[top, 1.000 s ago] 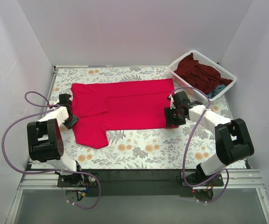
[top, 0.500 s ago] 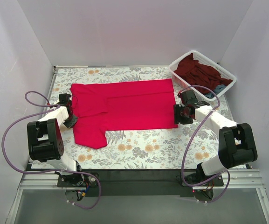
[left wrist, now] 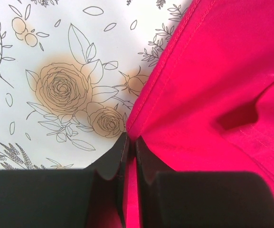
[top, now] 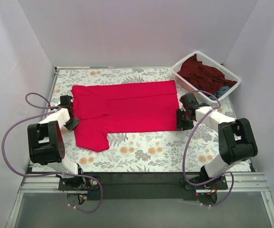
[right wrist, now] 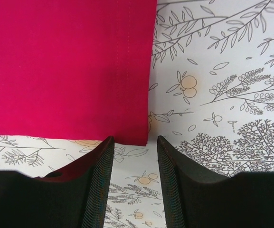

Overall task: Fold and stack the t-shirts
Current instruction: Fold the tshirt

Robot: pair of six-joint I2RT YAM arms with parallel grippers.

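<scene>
Left gripper (left wrist: 131, 142): jaws pinched shut on the edge of the crimson t-shirt (top: 127, 107), at the shirt's 9 o'clock end. The shirt lies flat and smooth on the floral table (top: 141, 152). In the top view its long axis runs 9 to 3 o'clock, and one sleeve points toward 6 o'clock. Right gripper (right wrist: 134, 142): jaws apart, empty. The hem corner lies at its 12 o'clock, just ahead of the fingertips, so this arm is the nearer one.
</scene>
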